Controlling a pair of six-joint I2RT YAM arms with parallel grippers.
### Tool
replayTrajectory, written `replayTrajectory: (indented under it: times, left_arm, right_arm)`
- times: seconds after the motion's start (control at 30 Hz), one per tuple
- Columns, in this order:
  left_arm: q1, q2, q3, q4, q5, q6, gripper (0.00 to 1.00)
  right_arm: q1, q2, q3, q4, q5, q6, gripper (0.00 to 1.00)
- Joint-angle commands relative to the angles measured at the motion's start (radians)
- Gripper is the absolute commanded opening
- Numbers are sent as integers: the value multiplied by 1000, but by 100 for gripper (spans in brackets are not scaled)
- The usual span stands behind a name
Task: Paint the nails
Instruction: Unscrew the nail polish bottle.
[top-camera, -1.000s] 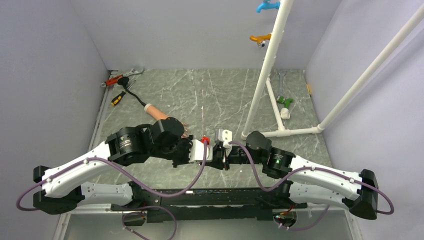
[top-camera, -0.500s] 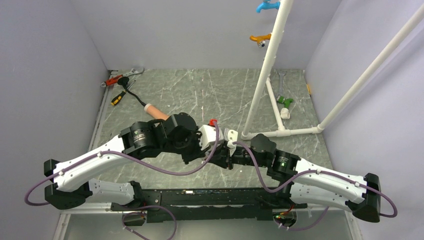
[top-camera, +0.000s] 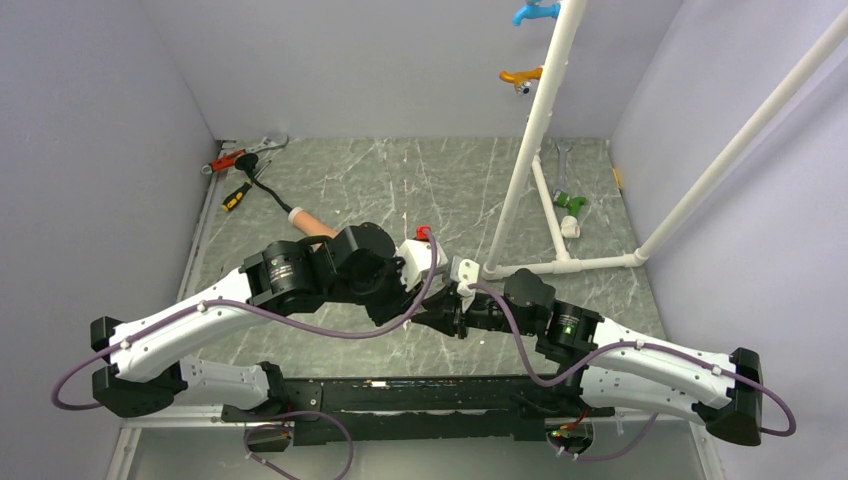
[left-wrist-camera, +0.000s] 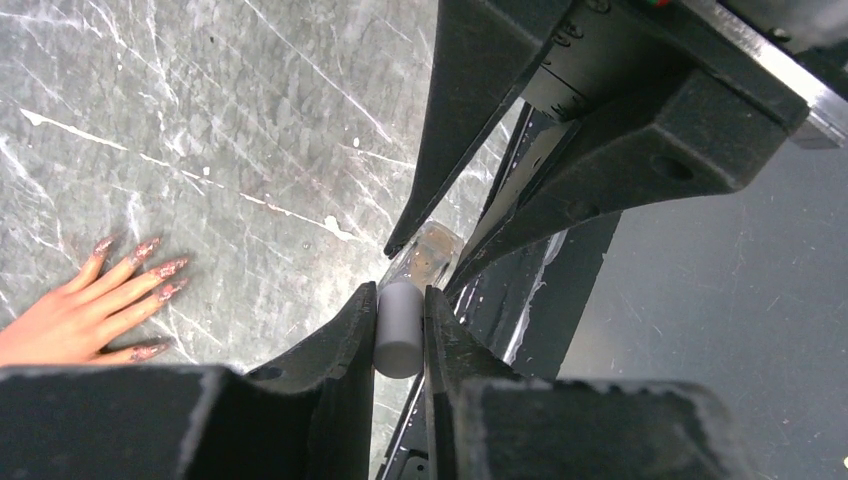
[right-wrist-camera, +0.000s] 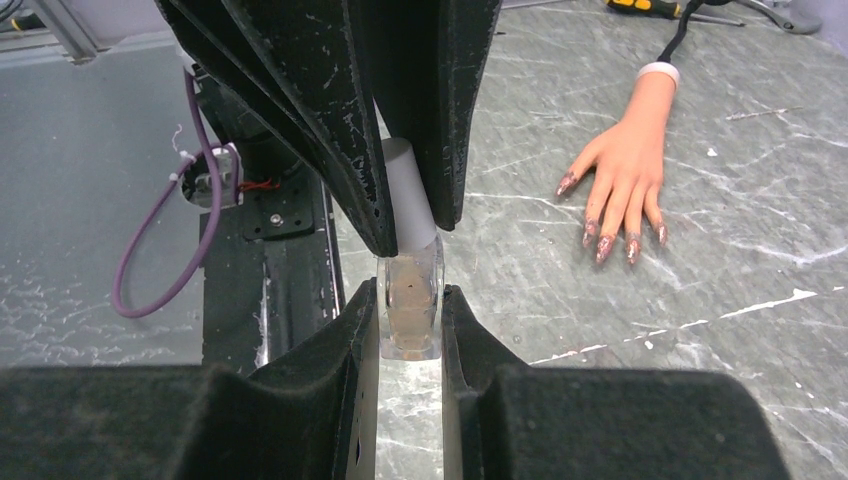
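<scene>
Grey marbled surface below, both arms meeting well above it. My right pincer is clamped on the clear bottle, and my left pincer pinches its grey cap. I'd call this uncapping. The nails sit on the mannequin hand, lying flat, well apart to the far left. Next: keep twisting the cap, letting go and regripping it, bottle steady.
</scene>
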Motion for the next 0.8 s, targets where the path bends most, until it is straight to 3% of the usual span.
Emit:
replayTrajectory:
  times: [0.0, 0.07, 0.23, 0.5, 0.77]
  left_arm:
    - [-6, 0, 74, -10, 73, -25, 54]
    - [-6, -10, 80, -19, 80, -13, 69]
    - [-6, -40, 118, -59, 81, 41, 79]
    - [-6, -59, 177, -119, 152, 288, 79]
    - [-6, -63, 105, -108, 228, 452, 76]
  right_arm:
    - [1, -14, 27, 84, 32, -1, 0]
    - [1, -4, 31, 81, 19, 0, 0]
    - [1, 4, 35, 83, -11, 5, 0]
    - [1, 12, 46, 74, -104, 6, 0]
    - [1, 21, 50, 81, -192, 12, 0]
